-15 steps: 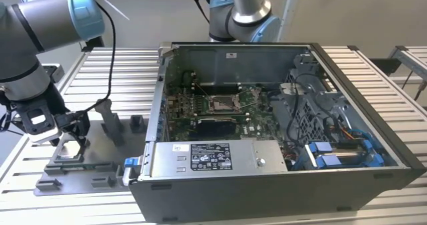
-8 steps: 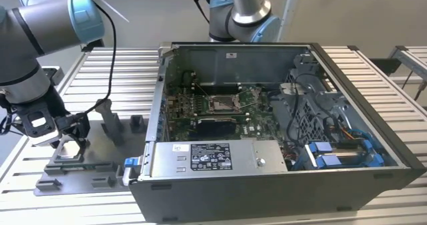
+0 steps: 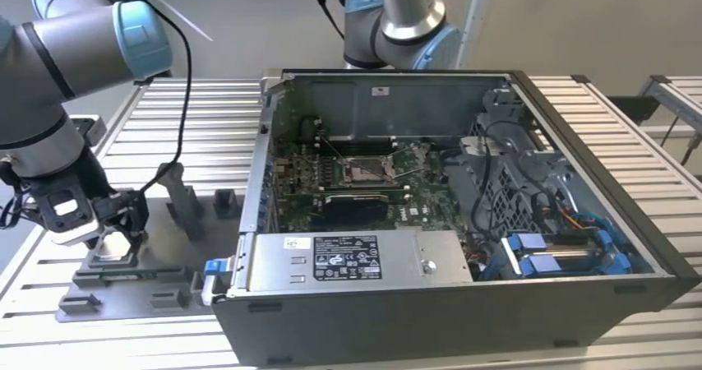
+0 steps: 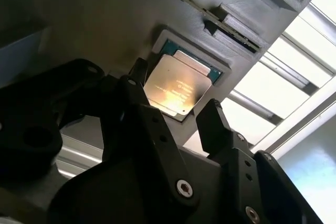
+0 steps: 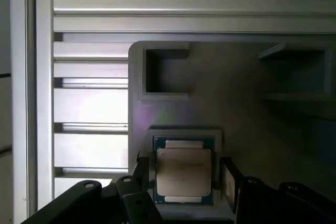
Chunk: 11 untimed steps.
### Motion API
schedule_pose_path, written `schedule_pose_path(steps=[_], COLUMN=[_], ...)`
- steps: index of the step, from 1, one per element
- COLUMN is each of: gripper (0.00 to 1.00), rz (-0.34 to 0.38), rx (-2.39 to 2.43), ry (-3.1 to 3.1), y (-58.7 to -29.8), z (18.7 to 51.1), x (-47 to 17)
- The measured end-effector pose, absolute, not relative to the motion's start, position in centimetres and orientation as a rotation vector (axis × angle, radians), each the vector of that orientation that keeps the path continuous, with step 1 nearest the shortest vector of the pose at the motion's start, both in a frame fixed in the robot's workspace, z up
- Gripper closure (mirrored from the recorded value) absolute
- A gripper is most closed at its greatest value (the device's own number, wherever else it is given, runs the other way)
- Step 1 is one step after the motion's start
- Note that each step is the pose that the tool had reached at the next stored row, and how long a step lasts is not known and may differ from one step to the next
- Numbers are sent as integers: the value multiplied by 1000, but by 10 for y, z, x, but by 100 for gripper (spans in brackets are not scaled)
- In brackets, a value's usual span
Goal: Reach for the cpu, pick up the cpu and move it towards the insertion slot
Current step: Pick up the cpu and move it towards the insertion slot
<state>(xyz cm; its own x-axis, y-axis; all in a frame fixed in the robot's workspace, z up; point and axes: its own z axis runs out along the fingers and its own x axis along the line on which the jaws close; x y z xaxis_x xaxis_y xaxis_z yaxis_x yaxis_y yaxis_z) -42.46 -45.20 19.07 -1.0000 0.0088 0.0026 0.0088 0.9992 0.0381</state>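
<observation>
fingers (image 4: 215,124): apart, flanking the cpu on both sides, holding nothing
cpu (image 5: 184,174): flat in its grey fixture (image 3: 121,275), low at the exterior view's left

cpu (image 5: 184,174): smooth silvery metal top, glossy glare | fixture (image 5: 236,93): matt grey plastic | claw (image 4: 176,95): matt black plastic, shiny metal screws | worktop (image 5: 89,103): ribbed pale metal, satin sheen

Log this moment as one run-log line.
phase: reach | end effector: open, straddling cpu | cpu: seated in grey fixture, not lifted | insertion slot: in computer case
</observation>
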Motion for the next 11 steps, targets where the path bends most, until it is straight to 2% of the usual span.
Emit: schedule_pose_path(steps=[9, 10, 11], gripper=[0, 100, 100], rz=[-60, -60, -60], rx=[-11, -11, -11], ry=[-3138, -3139, -3138], y=[-452, -452, -452], z=[187, 187, 187], x=[-425, -425, -425])
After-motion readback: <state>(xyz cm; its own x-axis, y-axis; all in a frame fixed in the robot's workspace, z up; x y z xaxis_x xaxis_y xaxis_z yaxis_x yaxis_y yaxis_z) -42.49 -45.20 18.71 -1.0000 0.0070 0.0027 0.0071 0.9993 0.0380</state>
